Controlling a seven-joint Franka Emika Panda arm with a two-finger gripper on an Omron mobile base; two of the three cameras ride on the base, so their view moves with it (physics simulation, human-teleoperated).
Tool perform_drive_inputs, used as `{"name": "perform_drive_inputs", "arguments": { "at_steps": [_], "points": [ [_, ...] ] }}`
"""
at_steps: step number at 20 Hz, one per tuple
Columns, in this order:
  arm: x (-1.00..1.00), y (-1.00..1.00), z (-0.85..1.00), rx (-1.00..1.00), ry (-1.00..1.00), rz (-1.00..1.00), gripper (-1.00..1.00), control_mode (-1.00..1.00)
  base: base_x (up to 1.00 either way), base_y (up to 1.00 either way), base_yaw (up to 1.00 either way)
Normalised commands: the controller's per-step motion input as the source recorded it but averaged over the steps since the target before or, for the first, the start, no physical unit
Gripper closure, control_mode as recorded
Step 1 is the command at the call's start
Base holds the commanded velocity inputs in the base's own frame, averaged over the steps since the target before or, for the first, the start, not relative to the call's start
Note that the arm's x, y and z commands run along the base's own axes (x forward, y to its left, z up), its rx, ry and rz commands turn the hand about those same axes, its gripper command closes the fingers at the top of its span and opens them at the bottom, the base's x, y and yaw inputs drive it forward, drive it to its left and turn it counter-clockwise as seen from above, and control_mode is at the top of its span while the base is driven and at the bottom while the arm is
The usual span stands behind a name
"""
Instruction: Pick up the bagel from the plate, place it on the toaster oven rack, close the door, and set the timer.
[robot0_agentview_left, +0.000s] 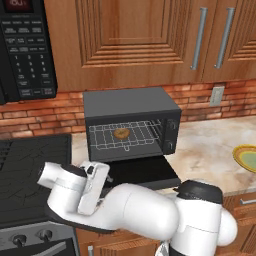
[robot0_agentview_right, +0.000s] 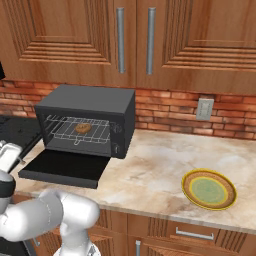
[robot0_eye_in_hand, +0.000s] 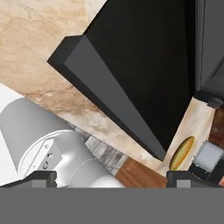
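1. The bagel (robot0_agentview_left: 120, 133) lay on the toaster oven rack (robot0_agentview_left: 125, 135) inside the dark grey toaster oven (robot0_agentview_left: 131, 106), about mid-rack; the right base view showed it likewise (robot0_agentview_right: 83, 128) on the wire grid (robot0_agentview_right: 80, 130).
2. The door (robot0_agentview_left: 142, 171) hung fully open, folded down flat in front of the oven over the counter's edge; in the right base view it (robot0_agentview_right: 64, 167) lay level below the oven mouth.
3. The gripper (robot0_eye_in_hand: 111, 177) had its jaws spread wide with nothing between them; the two dark fingertips (robot0_eye_in_hand: 38, 177) stood at opposite sides of the hand view's lower edge.
4. In the hand view the open door (robot0_eye_in_hand: 144, 57) appeared as a black slab with a grey front edge, lying beyond the jaws and apart from them; the bagel could not be seen there.
5. In the left base view the arm's hand (robot0_agentview_left: 92, 187) sat low, in front of the door's left part and below it; whether it touched the door could not be told.
6. The plate (robot0_agentview_right: 209, 189) sat bare on the marble counter (robot0_agentview_right: 150, 170), well to the right of the oven; the left base view caught its edge (robot0_agentview_left: 247, 158).
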Motion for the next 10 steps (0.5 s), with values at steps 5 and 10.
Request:
{"name": "perform_drive_inputs", "arguments": {
  "at_steps": [5,10],
  "points": [
    [0.16,0.0,-0.2,-0.11,0.06,-0.01,-1.0,-1.0,0.0,0.0,0.0],
    [0.18,0.0,-0.2,-0.09,0.03,0.0,-1.0,-1.0,0.0,0.0,0.0]
  ]
}}
